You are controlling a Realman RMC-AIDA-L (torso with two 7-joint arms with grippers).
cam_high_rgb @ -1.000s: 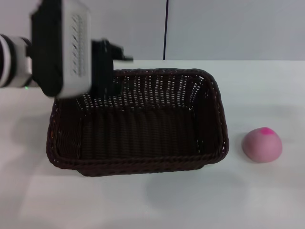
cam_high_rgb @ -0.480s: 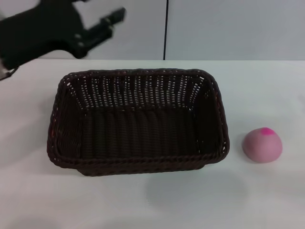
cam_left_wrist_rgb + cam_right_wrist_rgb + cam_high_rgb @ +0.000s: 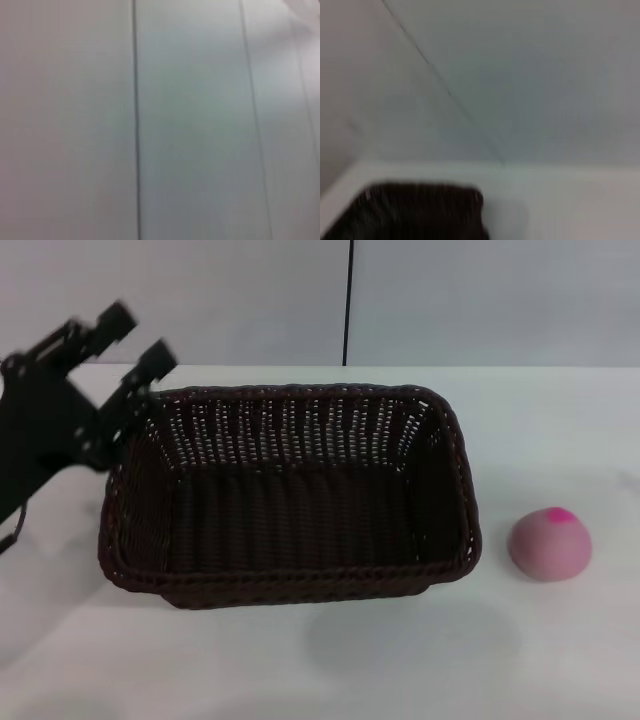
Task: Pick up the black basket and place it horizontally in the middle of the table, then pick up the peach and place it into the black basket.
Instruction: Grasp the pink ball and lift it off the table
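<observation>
The black basket lies lengthwise across the middle of the white table, open side up and empty. It also shows in the right wrist view as a dark blurred shape. The peach sits on the table to the basket's right, apart from it. My left gripper is open and empty, raised beside the basket's far left corner. My right gripper is out of view.
A pale wall with a dark vertical seam rises behind the table's far edge. The left wrist view shows only that wall. Bare tabletop lies in front of the basket and around the peach.
My left arm has swung away from above the basket's left end, up and out to the left side. The basket and the peach have not moved.
</observation>
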